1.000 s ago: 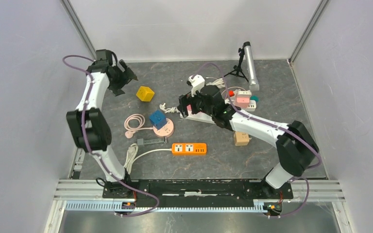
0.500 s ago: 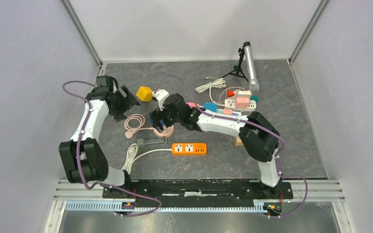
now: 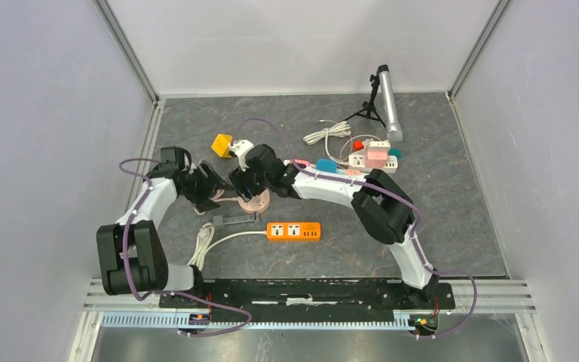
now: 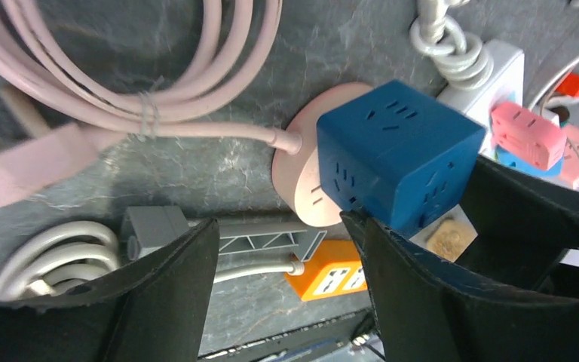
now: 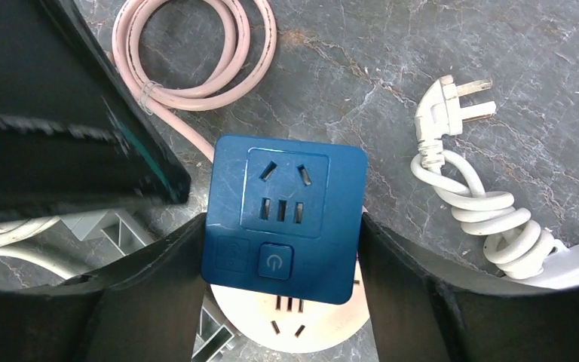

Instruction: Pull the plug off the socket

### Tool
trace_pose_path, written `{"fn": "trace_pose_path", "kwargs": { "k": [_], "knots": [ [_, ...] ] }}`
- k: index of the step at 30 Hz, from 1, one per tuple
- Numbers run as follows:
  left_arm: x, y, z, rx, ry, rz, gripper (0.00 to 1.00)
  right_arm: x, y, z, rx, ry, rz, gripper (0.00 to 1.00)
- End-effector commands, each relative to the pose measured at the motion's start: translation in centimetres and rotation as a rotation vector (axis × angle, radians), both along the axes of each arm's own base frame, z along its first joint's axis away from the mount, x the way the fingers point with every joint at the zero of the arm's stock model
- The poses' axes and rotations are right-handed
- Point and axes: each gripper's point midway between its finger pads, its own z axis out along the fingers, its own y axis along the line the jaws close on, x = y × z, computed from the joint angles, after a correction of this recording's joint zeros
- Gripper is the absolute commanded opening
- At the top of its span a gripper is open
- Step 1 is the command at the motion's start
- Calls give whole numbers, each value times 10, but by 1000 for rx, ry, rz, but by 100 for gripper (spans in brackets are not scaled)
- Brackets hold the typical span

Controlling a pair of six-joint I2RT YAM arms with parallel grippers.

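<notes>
- Bright, even light over my grey marbled tabletop [image 3: 452, 226]; shadows faint.
- Left wrist view: pale pink plastic plug [image 4: 26, 172] at nine o'clock smeared, unfocused.

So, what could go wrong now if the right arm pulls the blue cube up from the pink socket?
1. The left gripper is open and not holding the pink socket, so the socket may lift together with the blue cube.
2. The pink cord lies coiled beside the socket and could drag along.
3. The right gripper sits very close to the left one; they might collide.
</notes>
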Motion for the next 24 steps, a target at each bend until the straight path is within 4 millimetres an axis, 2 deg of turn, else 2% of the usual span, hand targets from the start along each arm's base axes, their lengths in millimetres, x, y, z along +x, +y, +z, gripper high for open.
{"fn": "trace_pose_path", "kwargs": {
  "k": [1,2,6,9,12,17,19,20,24],
  "knots": [
    [6,-25,-1,-177,-61,9,74,9,8,10,10,-63,-4,70],
    [4,-26,-5,-187,-57,9,74,10,8,11,10,-70,-4,66],
    [1,-37,-10,-268,-68,8,71,7,0,6,-9,-56,-81,36],
    [3,-43,-15,-318,-98,26,72,-2,-2,4,-10,-42,-111,28],
    [3,-45,-22,-316,-87,17,70,-2,-5,8,-11,-38,-137,26],
    [0,-46,-34,-249,-82,-11,60,-2,-3,14,7,-18,-163,19],
    [0,-46,-36,-234,-81,-7,58,-2,-2,16,8,-11,-164,20],
    [1,-45,-37,-221,-80,-1,56,-3,-2,17,11,-7,-164,22],
    [3,-40,-47,-175,-60,47,49,-6,1,22,33,-13,-130,45]
  ]
}}
